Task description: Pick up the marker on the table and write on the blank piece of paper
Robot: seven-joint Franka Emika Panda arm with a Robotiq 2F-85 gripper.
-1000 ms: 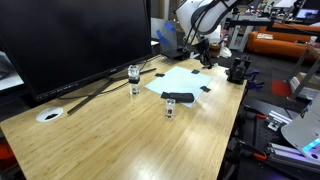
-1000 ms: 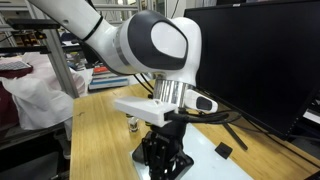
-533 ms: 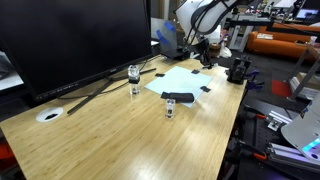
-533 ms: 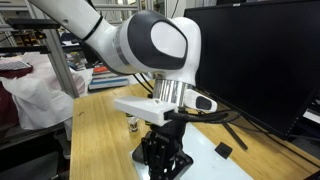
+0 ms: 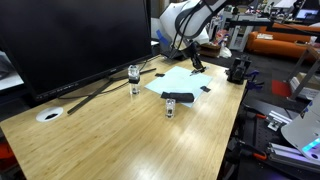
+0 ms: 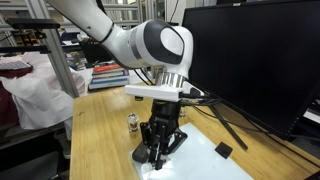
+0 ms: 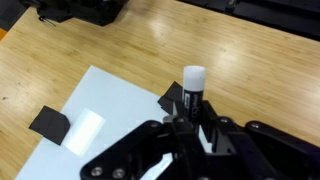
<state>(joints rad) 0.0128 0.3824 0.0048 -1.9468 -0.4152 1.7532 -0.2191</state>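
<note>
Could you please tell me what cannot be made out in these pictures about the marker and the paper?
- Wrist view: the gripper hides the lower part of the marker and part of the paper.
- In an exterior view the marker is too small to see at the gripper.
- In an exterior view the marker is lost against the dark gripper; the bottom edge cuts the paper.

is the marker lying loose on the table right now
No, the marker is clamped upright between the jaws, close to a corner of the paper.
</note>
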